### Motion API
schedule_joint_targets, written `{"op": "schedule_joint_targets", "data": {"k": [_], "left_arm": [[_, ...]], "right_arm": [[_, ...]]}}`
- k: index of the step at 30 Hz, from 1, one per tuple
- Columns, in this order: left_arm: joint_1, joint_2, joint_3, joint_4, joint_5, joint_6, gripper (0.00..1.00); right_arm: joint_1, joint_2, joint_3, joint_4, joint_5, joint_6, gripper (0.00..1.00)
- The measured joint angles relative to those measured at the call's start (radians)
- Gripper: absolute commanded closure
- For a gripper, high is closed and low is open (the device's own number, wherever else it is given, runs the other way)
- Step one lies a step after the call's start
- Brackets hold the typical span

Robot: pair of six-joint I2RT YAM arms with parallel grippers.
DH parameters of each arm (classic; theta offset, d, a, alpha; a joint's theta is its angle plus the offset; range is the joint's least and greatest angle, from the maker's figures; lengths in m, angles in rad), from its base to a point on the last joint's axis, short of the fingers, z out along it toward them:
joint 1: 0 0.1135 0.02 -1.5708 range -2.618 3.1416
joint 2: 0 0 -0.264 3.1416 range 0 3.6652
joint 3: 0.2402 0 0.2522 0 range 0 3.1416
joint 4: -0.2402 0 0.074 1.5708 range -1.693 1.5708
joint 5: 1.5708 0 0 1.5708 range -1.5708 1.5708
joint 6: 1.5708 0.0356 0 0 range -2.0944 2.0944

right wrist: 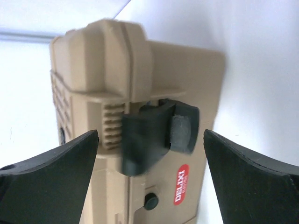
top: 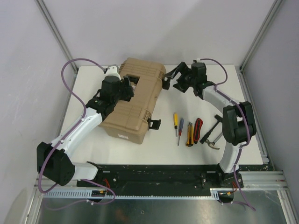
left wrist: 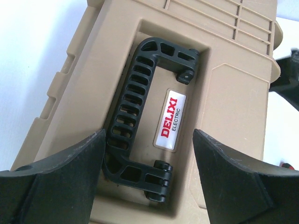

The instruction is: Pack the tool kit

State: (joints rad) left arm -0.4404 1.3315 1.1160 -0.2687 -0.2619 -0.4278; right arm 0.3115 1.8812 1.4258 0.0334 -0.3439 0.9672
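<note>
From the near edge of the table (top: 159, 156), the left arm (top: 81, 125) and right arm (top: 236, 123) bend inward toward the far edge, left gripper (top: 131, 88) and right gripper (top: 169, 80) both with jaws spread wide

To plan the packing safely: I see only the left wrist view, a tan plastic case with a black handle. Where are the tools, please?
Observer: The loose hand tools lie in a row on the white table, right of the tan plastic case.
Operator: Is the case open already?
Observer: No, from above its lid is down.
Operator: And the other arm?
Observer: The right gripper is open beside the case's far right side, fingers either side of a black latch.
</note>
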Motion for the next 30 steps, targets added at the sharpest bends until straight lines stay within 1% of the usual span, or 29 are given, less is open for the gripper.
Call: {"op": "schedule_joint_targets", "data": {"k": [5, 10, 14, 18, 21, 24, 26, 30], "left_arm": [[0.000, 0.002, 0.001, 0.000, 0.000, 0.001, 0.20], [0.000, 0.002, 0.001, 0.000, 0.000, 0.002, 0.19], [-0.001, -0.009, 0.001, 0.000, 0.002, 0.002, 0.14], [-0.005, -0.018, 0.003, -0.002, 0.008, 0.011, 0.07], [-0.008, -0.028, 0.003, -0.011, 0.013, 0.020, 0.04], [-0.004, -0.055, 0.000, -0.045, 0.026, 0.026, 0.03], [0.018, -0.092, -0.022, -0.075, 0.060, 0.023, 0.03], [0.084, -0.184, -0.066, -0.084, 0.156, -0.020, 0.03]], "right_arm": [[-0.047, -0.016, -0.058, 0.001, 0.037, -0.005, 0.01], [-0.052, -0.052, -0.090, -0.014, 0.050, -0.041, 0.02], [-0.046, -0.093, -0.090, -0.005, 0.035, -0.081, 0.02], [-0.037, -0.135, -0.090, 0.031, -0.038, -0.128, 0.02], [-0.011, -0.154, -0.090, 0.026, -0.083, -0.174, 0.03], [0.043, -0.175, -0.097, -0.005, -0.115, -0.219, 0.07], [0.084, -0.201, -0.131, -0.001, -0.140, -0.228, 0.10], [0.135, -0.238, -0.205, 0.001, -0.178, -0.224, 0.13]]}}
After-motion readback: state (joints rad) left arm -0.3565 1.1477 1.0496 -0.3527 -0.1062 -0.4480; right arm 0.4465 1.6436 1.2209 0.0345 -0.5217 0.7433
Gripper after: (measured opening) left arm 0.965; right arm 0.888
